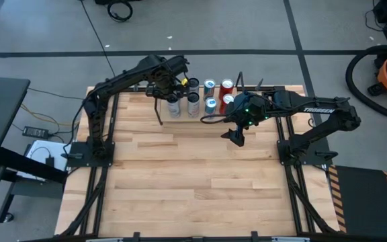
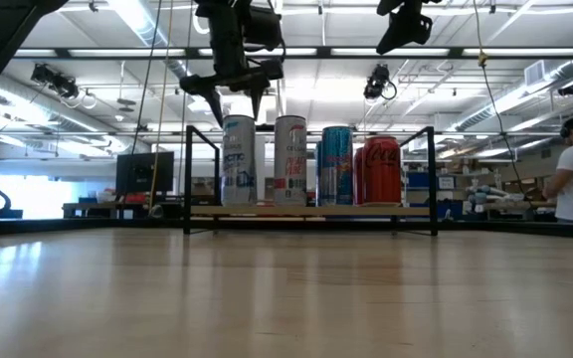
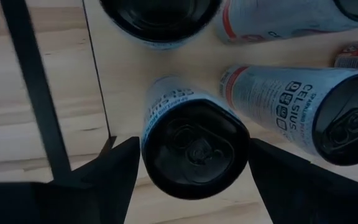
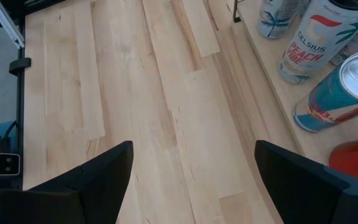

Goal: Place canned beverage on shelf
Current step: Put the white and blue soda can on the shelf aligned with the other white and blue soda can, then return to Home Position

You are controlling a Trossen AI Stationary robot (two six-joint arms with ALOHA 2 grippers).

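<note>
The shelf (image 1: pixel 180 115) stands at the table's (image 1: pixel 180 188) far edge, near its middle. Eight cans stand on it in two rows: the Celsius can (image 1: pixel 174 107) at its left end, the Coca-Cola can (image 1: pixel 227 86) at its right.

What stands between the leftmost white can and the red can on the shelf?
In the low view, a white can and a blue can stand between the leftmost can and the red can.
</note>
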